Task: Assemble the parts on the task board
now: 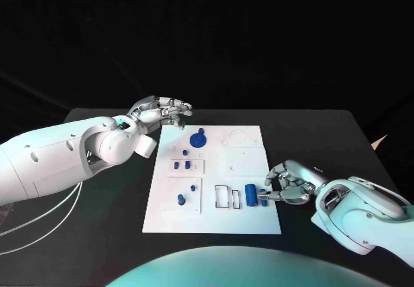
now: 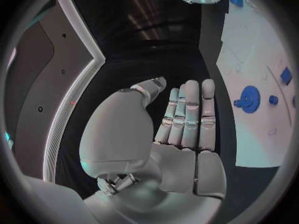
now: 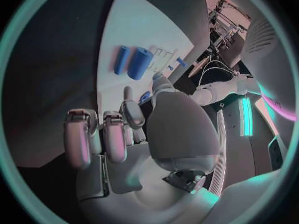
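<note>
The task board [image 1: 250,224] lies mid-desk [image 1: 328,131]. The left hand [image 1: 162,110] hovers at its far left corner. The right hand [image 1: 289,184] sits at its right edge, beside the parts [image 1: 251,193].

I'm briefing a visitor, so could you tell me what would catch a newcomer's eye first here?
The white task board in the middle of the black table, dotted with small blue parts. The right hand works at its right edge beside the blue cylinders; the left hand hovers open off its far left corner.

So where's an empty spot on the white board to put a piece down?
The near strip of the task board is bare, below the square plate. The blue parts sit at the left and near right, and the right hand hovers at that edge.
</note>
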`<state>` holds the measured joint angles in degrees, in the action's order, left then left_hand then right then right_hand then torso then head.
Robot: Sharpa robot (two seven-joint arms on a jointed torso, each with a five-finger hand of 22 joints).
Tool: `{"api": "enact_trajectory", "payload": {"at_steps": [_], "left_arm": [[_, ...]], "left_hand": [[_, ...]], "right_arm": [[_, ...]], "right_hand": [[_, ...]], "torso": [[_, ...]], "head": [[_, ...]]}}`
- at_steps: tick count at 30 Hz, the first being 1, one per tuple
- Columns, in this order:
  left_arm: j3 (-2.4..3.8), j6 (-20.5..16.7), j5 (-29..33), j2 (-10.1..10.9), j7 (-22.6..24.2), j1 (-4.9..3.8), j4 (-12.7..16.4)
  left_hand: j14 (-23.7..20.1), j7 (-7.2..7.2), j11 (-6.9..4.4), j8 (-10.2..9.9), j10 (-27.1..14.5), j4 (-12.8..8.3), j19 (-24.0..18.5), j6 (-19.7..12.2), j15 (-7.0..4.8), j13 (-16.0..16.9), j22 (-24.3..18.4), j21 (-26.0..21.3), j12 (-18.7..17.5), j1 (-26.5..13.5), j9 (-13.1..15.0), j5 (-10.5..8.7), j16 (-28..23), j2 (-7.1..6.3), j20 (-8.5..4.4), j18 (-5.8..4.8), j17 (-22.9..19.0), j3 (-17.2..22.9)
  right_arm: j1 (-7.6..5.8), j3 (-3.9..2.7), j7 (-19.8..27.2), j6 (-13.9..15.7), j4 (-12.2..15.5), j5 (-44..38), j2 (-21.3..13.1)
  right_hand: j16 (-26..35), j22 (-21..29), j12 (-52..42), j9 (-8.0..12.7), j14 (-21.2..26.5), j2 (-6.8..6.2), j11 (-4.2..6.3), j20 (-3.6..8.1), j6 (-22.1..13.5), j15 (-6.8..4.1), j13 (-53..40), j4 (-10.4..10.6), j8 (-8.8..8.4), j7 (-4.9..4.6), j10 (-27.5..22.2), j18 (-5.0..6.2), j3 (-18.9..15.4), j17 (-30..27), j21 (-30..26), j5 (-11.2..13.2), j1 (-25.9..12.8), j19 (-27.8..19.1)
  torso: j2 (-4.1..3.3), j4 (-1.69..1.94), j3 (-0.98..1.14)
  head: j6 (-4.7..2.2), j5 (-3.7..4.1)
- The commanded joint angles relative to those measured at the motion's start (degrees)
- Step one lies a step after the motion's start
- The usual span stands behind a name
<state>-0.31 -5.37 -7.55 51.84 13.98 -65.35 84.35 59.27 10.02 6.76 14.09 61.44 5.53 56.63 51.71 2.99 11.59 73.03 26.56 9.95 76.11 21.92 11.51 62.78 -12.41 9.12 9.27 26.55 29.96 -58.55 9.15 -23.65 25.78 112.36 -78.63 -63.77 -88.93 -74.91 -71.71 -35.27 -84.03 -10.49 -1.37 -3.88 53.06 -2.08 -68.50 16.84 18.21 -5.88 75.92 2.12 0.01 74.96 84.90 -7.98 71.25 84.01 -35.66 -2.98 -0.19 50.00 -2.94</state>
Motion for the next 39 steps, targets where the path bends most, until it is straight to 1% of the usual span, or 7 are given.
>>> {"api": "enact_trajectory", "payload": {"at_steps": [1,11,18,22,32,35,39], "left_arm": [[-0.01,0.33,0.03,0.01,0.58,0.00,0.13],[-0.07,0.57,0.03,0.07,0.46,0.01,0.11],[-0.08,0.70,0.03,0.12,0.40,0.01,0.13],[-0.09,0.78,0.03,0.18,0.33,0.01,0.19],[-0.08,0.81,0.03,0.31,0.34,0.01,0.42],[-0.08,0.79,0.03,0.38,0.34,0.01,0.48],[-0.08,0.77,0.03,0.44,0.33,0.01,0.56]], "left_hand": [[-0.41,-0.12,0.18,0.28,-0.39,-0.17,0.19,-0.32,0.04,-0.05,-0.06,-0.30,0.25,-0.41,0.09,-0.19,-0.15,-0.05,-0.03,0.99,-0.06,-0.16],[-0.41,-0.12,0.19,0.30,-0.40,-0.14,0.20,-0.32,0.05,-0.06,-0.06,-0.33,0.28,-0.46,0.10,-0.25,-0.15,-0.05,-0.02,0.98,-0.07,-0.19],[-0.41,-0.12,0.19,0.30,-0.40,-0.14,0.20,-0.32,0.05,-0.06,-0.06,-0.33,0.28,-0.46,0.10,-0.25,-0.15,-0.05,-0.02,0.98,-0.07,-0.19],[-0.42,-0.12,0.19,0.32,-0.42,-0.10,0.22,-0.31,0.06,-0.06,-0.06,-0.39,0.30,-0.53,0.11,-0.31,-0.14,-0.01,-0.02,0.98,-0.08,-0.19],[-0.43,-0.13,0.19,0.33,-0.46,-0.10,0.22,-0.32,0.06,-0.07,-0.06,-0.42,0.31,-0.54,0.11,-0.33,-0.14,0.00,-0.01,0.98,-0.08,-0.19],[-0.43,-0.13,0.19,0.33,-0.46,-0.10,0.22,-0.32,0.06,-0.07,-0.06,-0.42,0.31,-0.54,0.11,-0.33,-0.14,0.00,-0.01,0.98,-0.08,-0.19],[-0.45,-0.14,0.19,0.34,-0.49,-0.11,0.23,-0.33,0.06,-0.07,-0.06,-0.45,0.32,-0.54,0.12,-0.34,-0.14,0.01,-0.01,0.98,-0.08,-0.18]], "right_arm": [[0.54,-0.01,-3.48,1.24,-0.22,-3.14,0.97],[1.82,0.01,-4.25,1.02,-2.13,-3.79,3.75],[2.52,0.01,-5.14,0.55,-3.53,-4.10,5.58],[2.76,0.01,-5.61,0.15,-4.20,-4.24,6.45],[3.49,0.00,-6.73,-1.22,-5.42,-4.58,8.28],[3.71,0.00,-7.08,-1.49,-5.77,-4.37,8.88],[3.86,0.00,-6.72,-0.20,-5.88,-2.80,9.23]], "right_hand": [[-0.28,-13.84,-0.93,0.12,-5.39,0.41,0.08,0.07,0.19,-0.34,-1.02,-0.01,0.39,0.31,0.86,-1.16,-0.44,12.27,0.67,-0.15,-0.62,4.27],[-0.49,-14.06,-3.52,0.44,-5.53,1.24,0.30,0.18,1.18,-0.49,-3.93,-0.01,0.55,0.57,2.67,-1.33,-0.28,12.94,1.51,-0.61,-1.02,4.57],[-0.46,-13.99,-3.46,0.50,-5.51,1.39,0.32,0.20,1.27,-0.52,-3.85,0.00,0.54,0.59,2.59,-1.27,-0.21,12.83,1.25,-0.69,-1.05,4.46],[-0.45,-13.97,-3.56,0.55,-5.50,1.49,0.33,0.22,1.30,-0.53,-3.97,0.03,0.51,0.60,2.64,-1.26,-0.20,12.82,1.21,-0.77,-1.20,4.44],[-0.51,-13.99,-4.01,0.68,-5.54,1.57,0.38,0.25,1.60,-0.56,-4.53,0.01,0.53,0.66,2.91,-1.28,-0.21,13.02,1.29,-1.08,-1.62,4.46],[-0.53,-14.04,-4.50,0.89,-5.55,1.86,0.49,0.32,2.04,-0.65,-5.14,-0.06,0.54,0.79,3.20,-1.31,0.16,13.08,1.47,-2.04,-1.42,4.51],[-0.71,-14.29,-5.43,1.37,-5.69,3.23,0.75,0.49,3.03,-0.85,-6.30,-0.14,0.52,1.08,3.88,-1.51,1.55,13.75,2.37,-3.40,-0.24,4.86]], "torso": [[-0.03,0.04,0.04],[-0.01,-0.03,-0.07],[-0.01,0.04,0.01],[-0.05,0.06,-0.09],[-0.06,-0.01,-0.09],[-0.02,-0.04,-0.07],[-0.04,0.06,-0.07]], "head": [[0.00,-0.10],[0.00,-0.04],[0.00,-0.49],[0.00,-0.62],[0.00,-1.20],[0.00,-1.16],[0.00,-1.17]]}}
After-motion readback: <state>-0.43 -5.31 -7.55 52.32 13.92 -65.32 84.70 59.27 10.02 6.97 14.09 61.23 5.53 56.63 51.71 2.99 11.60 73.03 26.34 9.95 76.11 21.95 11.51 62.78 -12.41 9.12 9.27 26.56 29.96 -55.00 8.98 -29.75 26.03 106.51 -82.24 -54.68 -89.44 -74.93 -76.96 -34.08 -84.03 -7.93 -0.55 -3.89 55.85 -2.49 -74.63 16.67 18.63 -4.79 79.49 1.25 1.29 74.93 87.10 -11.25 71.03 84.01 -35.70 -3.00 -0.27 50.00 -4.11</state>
